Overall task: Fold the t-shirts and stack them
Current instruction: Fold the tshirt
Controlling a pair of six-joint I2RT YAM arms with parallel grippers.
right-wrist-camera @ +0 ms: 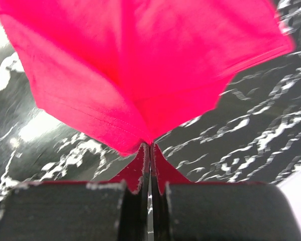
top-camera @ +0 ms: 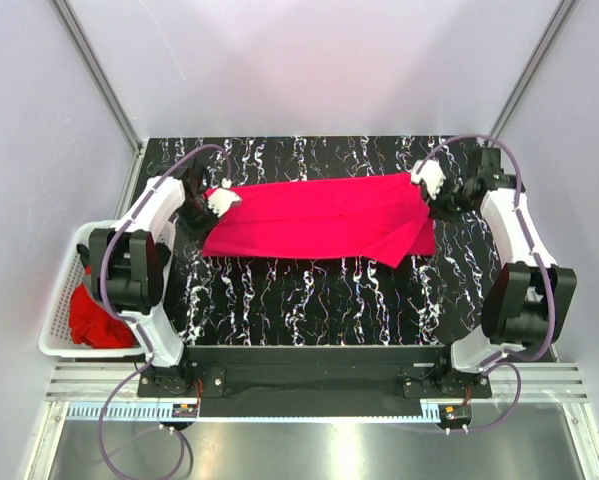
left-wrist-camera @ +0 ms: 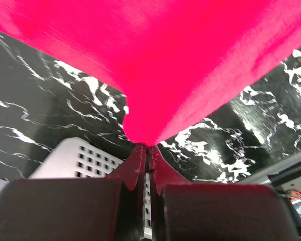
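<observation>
Both arms reach forward from their bases at the near edge, elbows bowed outward, wrists turned inward toward each other. The left gripper [top-camera: 219, 201] sits at the left end of the crimson-pink t-shirt [top-camera: 319, 220], the right gripper [top-camera: 430, 180] at its far right corner. In both wrist views the fingers are clenched tight on a pinch of the cloth, which fans out from the fingertips. The shirt is stretched crosswise between them over the far half of the table [top-camera: 309, 300]; whether its lower part rests on the surface cannot be told for certain. Its right end is doubled over into a pointed flap. Bare surface lies between the shirt and the arm bases, and a narrower strip lies beyond the shirt to the far edge. The tabletop is black with white marble veining. The cloth is soft and smooth, with a stitched hem visible at the right wrist. Off the table's left edge, beside the left arm, a white plastic lattice basket [top-camera: 59, 310] holds a crumpled red t-shirt [top-camera: 97, 318].
</observation>
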